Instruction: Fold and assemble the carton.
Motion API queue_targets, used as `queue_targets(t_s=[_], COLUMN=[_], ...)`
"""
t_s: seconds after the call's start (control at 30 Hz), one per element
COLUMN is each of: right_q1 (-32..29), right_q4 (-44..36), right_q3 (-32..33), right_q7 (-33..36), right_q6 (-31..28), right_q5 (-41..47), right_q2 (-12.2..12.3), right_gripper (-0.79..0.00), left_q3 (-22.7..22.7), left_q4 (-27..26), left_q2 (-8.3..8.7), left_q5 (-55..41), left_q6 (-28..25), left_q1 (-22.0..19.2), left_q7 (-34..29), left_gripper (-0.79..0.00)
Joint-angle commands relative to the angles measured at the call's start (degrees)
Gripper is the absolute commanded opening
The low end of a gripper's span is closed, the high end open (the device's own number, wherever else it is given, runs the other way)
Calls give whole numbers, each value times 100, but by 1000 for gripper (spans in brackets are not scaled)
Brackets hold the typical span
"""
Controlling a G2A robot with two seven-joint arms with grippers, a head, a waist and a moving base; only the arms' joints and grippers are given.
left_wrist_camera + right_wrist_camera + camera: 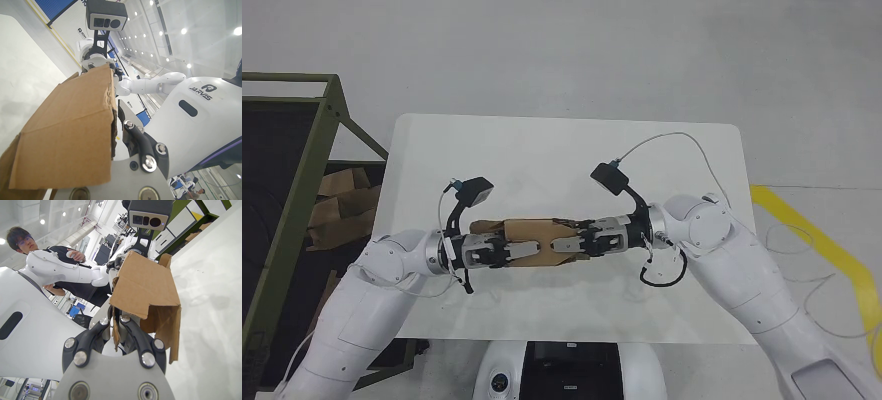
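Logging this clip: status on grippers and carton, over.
Left gripper, right gripper: jaws shut on carton, opposite ends. Carton partly opened over the table, end flap loose. Spare cardboard beside table, out of the way.

Brand lettering on a white wall panel (83, 33)

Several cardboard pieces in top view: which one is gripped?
The carton over the white table, clamped at its ends by the left gripper and right gripper; the other cardboard lies loose off the table's edge, ungripped.
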Motion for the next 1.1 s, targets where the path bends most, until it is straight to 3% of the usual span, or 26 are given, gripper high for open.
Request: queue_targets(t_s=[0.0, 0.1, 0.13, 0.17, 0.2, 0.4, 0.53, 0.8, 0.97, 1.07], right_q1=[-3, -16, -23, -31, -41, -143, -310, -870, -1243, -1243], right_q4=[4, 2, 2, -2, -9, -154, -373, -1058, -1414, -1414], right_q3=[0, 9, 18, 26, 37, 244, 523, 1217, 1553, 1553], right_q7=[-3, -10, -23, -31, -41, -156, -351, -1019, -1624, -1624], right_q6=[-6, -10, -9, -5, -4, -147, -300, -791, -821, -821], right_q5=[0, -8, -15, -30, -36, -217, -563, -1372, -2006, -2006], right_q2=[-1, -1, 1, 3, 5, 55, 124, 268, 315, 315], right_gripper=[-785, -757, -622, -403, -311, -58, 0, 0, 0, 0], left_q3=[11, 22, 20, 15, 5, -142, -272, -487, -491, -510], left_q4=[-6, -1, 4, 9, 18, 66, 25, -130, -267, -308], left_q2=[13, 29, 34, 39, 43, 71, 92, 118, 110, 107], left_q5=[2, -10, -20, -29, -44, -155, -322, -553, -601, -530], left_q6=[-15, -53, -71, -89, -110, -190, -131, 57, 342, 457], left_q1=[-2, 0, 1, 0, 0, -2, -24, -96, -158, -175], left_q7=[15, 53, 71, 89, 110, 191, 131, 60, 169, 240], left_gripper=[-723, -763, -785, -785, -785, -785, -785, -785, -785, -785])
